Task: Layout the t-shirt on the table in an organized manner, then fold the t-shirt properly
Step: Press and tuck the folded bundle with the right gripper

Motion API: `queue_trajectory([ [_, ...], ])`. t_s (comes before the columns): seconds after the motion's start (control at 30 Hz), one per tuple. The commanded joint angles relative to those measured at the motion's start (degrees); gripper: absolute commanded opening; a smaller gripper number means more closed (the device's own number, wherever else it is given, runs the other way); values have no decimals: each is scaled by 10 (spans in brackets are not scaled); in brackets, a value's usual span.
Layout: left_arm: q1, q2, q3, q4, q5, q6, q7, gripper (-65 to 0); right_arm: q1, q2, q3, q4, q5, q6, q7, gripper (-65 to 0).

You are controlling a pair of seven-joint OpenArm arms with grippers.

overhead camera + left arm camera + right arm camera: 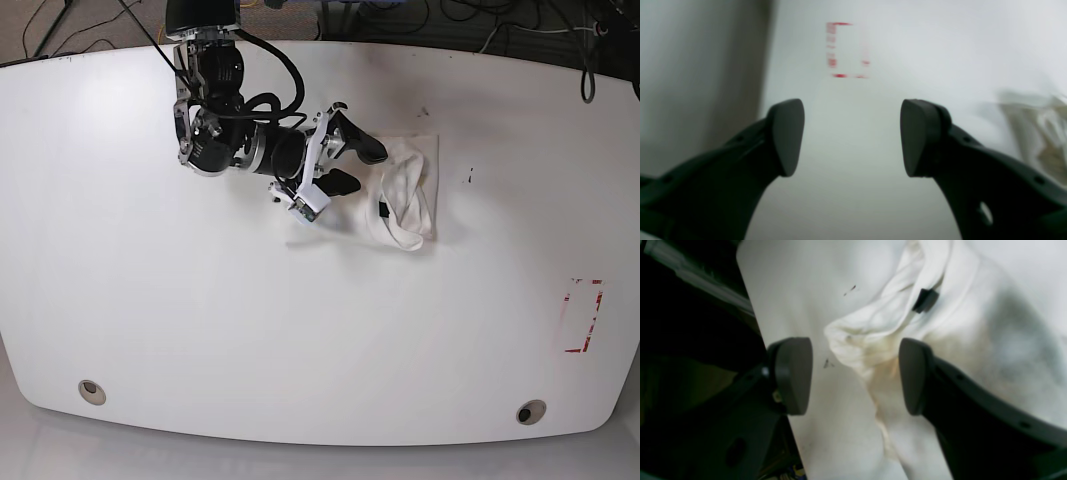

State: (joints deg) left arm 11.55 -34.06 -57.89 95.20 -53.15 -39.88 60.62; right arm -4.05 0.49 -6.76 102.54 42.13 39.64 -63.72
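The t-shirt (400,190) is seen loosely and only partly folded on the tabletop (200,320), collar side outward. The right hand (855,376) is held wide and empty above its edge, the left hand (851,136) likewise wide over bare surface. Any final tidying is best done by pressing edges flat, not lifting.

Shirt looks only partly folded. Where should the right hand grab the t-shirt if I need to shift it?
Judging by the wrist view, take the bunched collar end of the t-shirt, where the fabric stands up in ridges. Come from the bare table side; the open right hand already straddles that edge. The flat folded body offers less to pinch.

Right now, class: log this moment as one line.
t-shirt: partly folded on table | right hand: open beside it | left hand: open, empty
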Motion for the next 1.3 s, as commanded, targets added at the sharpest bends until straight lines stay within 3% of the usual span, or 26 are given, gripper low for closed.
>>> queue_trajectory([
  [0.0,11,-11,-11,8,1,-1,-9,-228,18,-9,-15,-20,18,4,29,-265],
  [0.57,45,-7,-13,9,0,-1,-9,-229,77,-57,-116,-138,19,4,74,-265],
  [0.87,45,-6,-13,9,0,-1,-9,-229,94,-70,-153,-113,23,4,74,-265],
  [1.1,46,-6,-9,42,1,-1,-9,-229,92,-23,-134,-26,23,-17,74,-265],
  [1.27,57,11,6,74,2,-1,-9,-229,90,8,-102,-27,20,-18,75,-265],
])
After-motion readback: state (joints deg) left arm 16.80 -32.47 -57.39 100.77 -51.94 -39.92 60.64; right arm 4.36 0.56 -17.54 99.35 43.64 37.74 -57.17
